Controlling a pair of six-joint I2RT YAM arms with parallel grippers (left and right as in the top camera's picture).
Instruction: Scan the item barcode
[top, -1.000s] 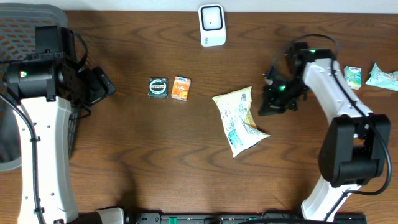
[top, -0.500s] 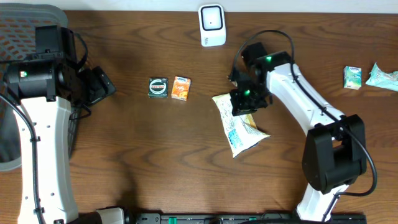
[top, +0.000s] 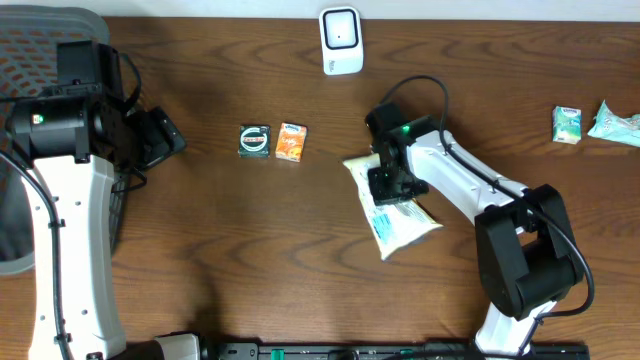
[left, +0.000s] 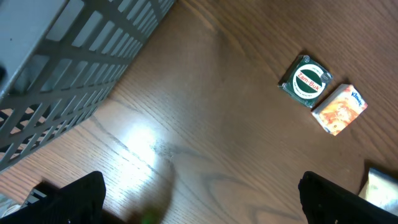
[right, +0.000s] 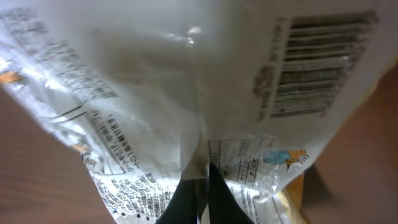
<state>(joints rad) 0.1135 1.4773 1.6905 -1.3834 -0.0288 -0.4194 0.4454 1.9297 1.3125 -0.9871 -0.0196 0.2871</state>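
up close in the right wrist view, the right end effector (right: 200, 182) has its two dark fingers pressed together into one point, their tips against the centre seam of the snack bag (right: 143, 81). whether any film is nipped between them cannot be told. the barcode (right: 320, 68) is printed on the bag's pale face, up and to the right of the fingertips.

from overhead, that end effector sits over the middle of the bag, which lies flat on the desk (top: 300, 260) right of centre. a second ago the arm was out to the right of the bag and clear of it; half a second ago it had reached the bag's upper edge. the bag has since turned a little, its lower end now further right.

further left, a dark green pack with a round label (top: 254, 141) and an orange pack (top: 291, 142) lie side by side, unmoved. beyond them the left end effector (top: 160, 138) hangs with its jaws wide apart and nothing between them, beside the grey basket (top: 30, 45), just as before.

at the far edge stands the white scanner (top: 341, 40), well apart from the bag. two small greenish packets (top: 567, 123) lie at the far right.
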